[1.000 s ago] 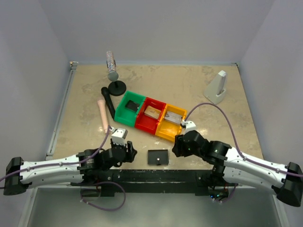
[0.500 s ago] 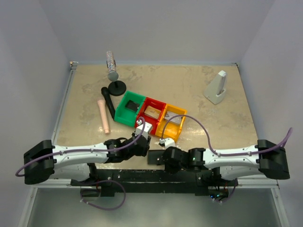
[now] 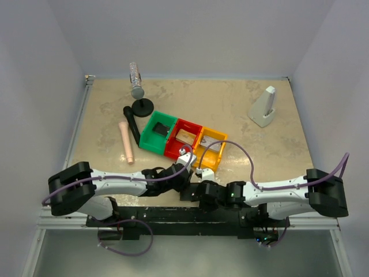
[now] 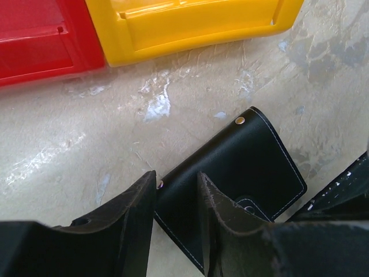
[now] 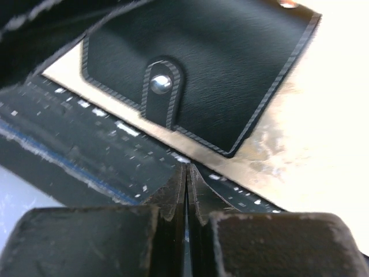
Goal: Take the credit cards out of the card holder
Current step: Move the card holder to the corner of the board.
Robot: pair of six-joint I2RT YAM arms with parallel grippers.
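The card holder (image 4: 242,153) is a flat black stitched case lying closed on the table near its front edge, its snap tab (image 5: 161,86) fastened. The credit cards are hidden. My left gripper (image 4: 176,184) is low over the holder's left corner with its jaws apart. One finger (image 4: 138,208) sits at the riveted edge and the other finger (image 4: 216,213) rests over the cover. My right gripper (image 5: 187,168) is shut with nothing in it, above the black front rail just short of the holder's (image 5: 213,63) near edge. From above, both grippers (image 3: 183,176) (image 3: 200,188) cover most of the holder.
A green bin (image 3: 158,133), a red bin (image 3: 183,140) and a yellow bin (image 3: 209,151) stand in a row just behind the holder, each holding something small. A pink rod (image 3: 126,141), a black stand (image 3: 143,105) and a white wedge (image 3: 263,108) lie farther back.
Both arms have swung inward from the sides and come down at the card holder. The right gripper's jaws have closed, and the left gripper's jaws have narrowed.
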